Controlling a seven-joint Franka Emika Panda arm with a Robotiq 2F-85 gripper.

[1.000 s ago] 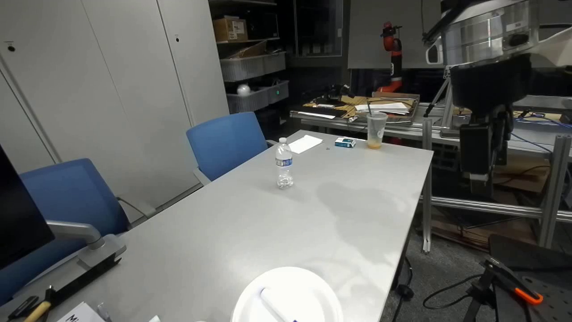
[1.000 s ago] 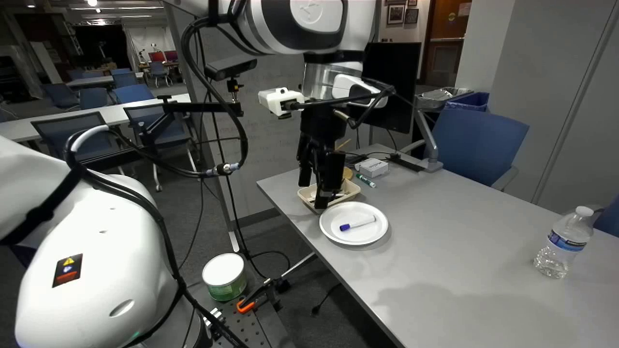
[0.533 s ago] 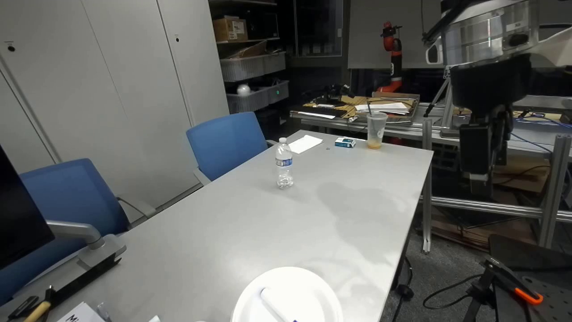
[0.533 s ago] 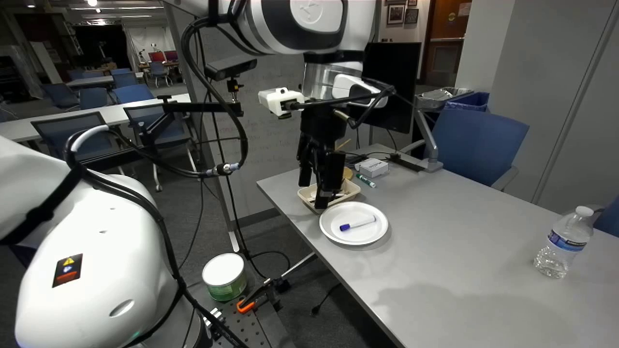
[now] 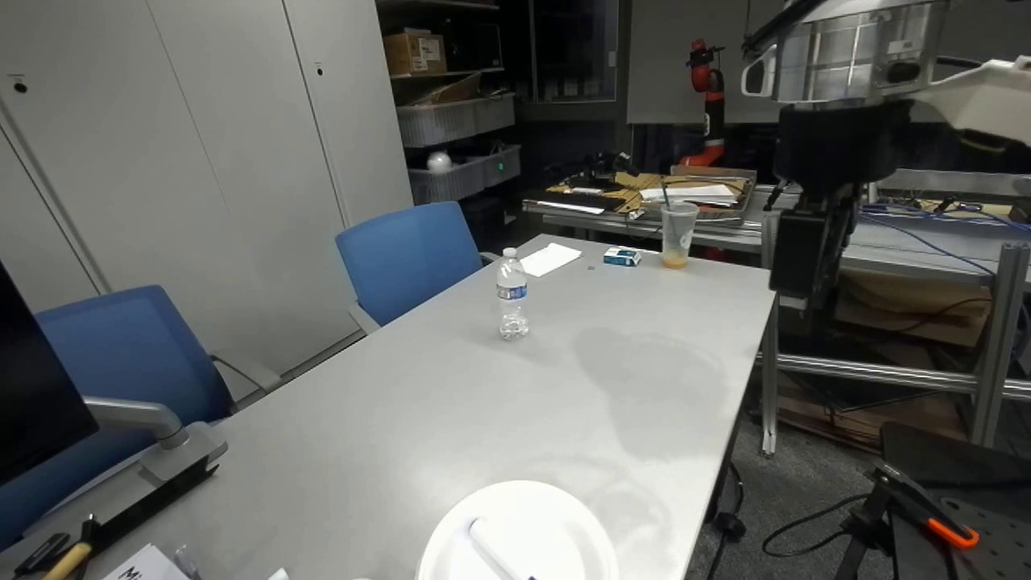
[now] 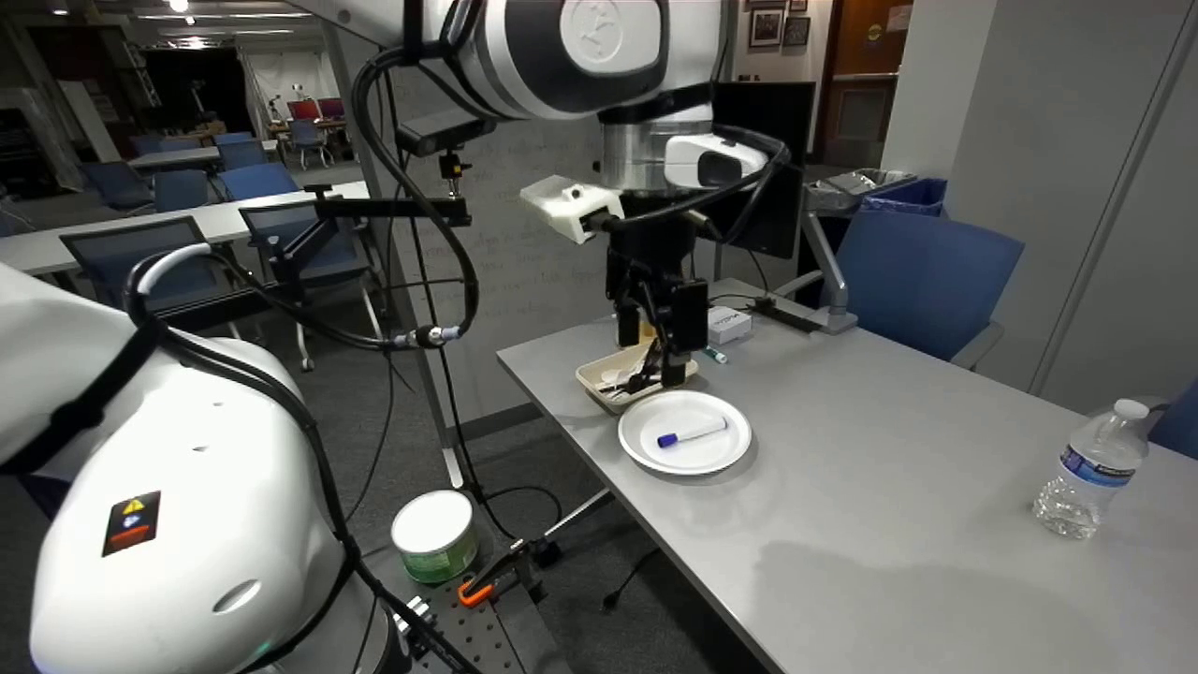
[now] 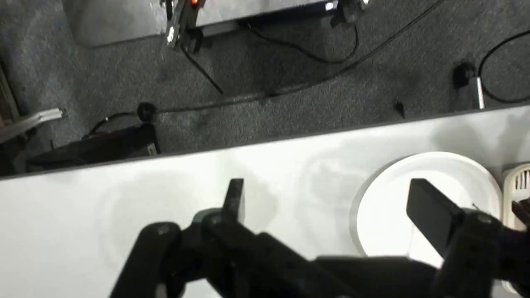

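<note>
Claw (image 7: pixel 327 198) spread in open air, edge of the table (image 7: pixel 103 207) beyond its tips in wrist view. Below, to one side: marker (image 6: pixel 694 433) on plate (image 6: pixel 688 457), tray (image 6: pixel 596 391) just beside. Bottle (image 6: pixel 1090 473) well apart.

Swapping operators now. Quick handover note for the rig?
Gripper: open, empty, raised above the table.
Things: the blue-capped marker lies on the white plate. The tan cutlery tray sits beside the plate, partly hidden by the gripper in an exterior view. A water bottle stands upright farther along the table.
Done: jaws are open; the marker is on the plate.
Left: no grasp made yet. To pick up the marker, the gripper would likely have to shift over it and come down.
</note>
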